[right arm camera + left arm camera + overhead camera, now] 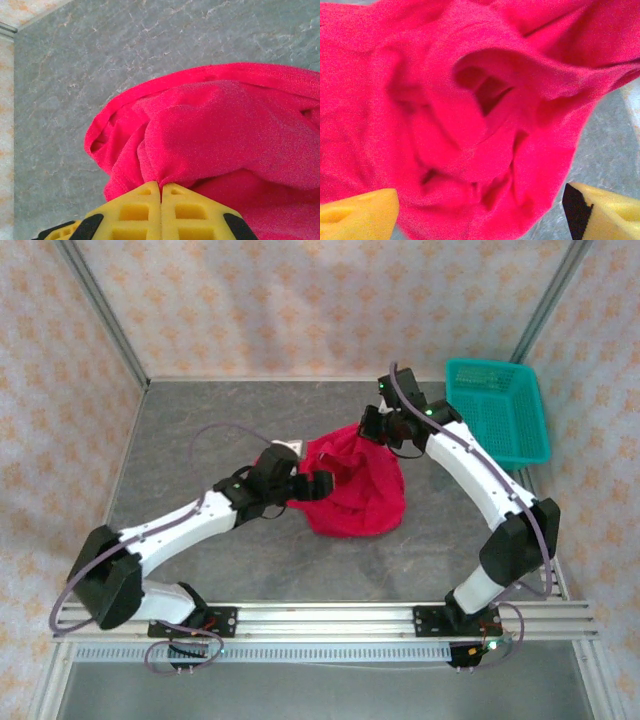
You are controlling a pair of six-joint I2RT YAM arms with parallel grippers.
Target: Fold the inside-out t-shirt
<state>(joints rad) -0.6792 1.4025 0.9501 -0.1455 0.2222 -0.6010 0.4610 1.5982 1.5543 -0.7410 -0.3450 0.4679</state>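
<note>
- the red t-shirt (pixel 355 485) sits in a soft heap near the middle of the grey table (pixel 200 420).
- it is not flat. it is bunched up and lumpy, with many folds and deep creases.
- the heap is pulled up to a point at its 12 o'clock end and hangs wider and rounder toward 6 o'clock.
- a small white bit (pixel 285 447) of the left pincer pokes out at the shirt's 10 o'clock edge.
- in the left wrist view the cloth curls into a round hole with a dark gap inside it.
- in the right wrist view you can see a thick folded hem along the rim of the cloth.
- the left pincer (pixel 305 485) is at the shirt's 9 o'clock side. its yellow fingers (pixel 360 215) stand wide apart, with red cloth lying between and in front of them. it squeezes nothing.
- the right pincer (pixel 160 192) is at the shirt's 12 o'clock end. its two fingers are pressed tight together and pinch a fold of the red cloth.
- a teal basket (pixel 497 410) stands at the table's 2 o'clock corner, apart from the shirt.
</note>
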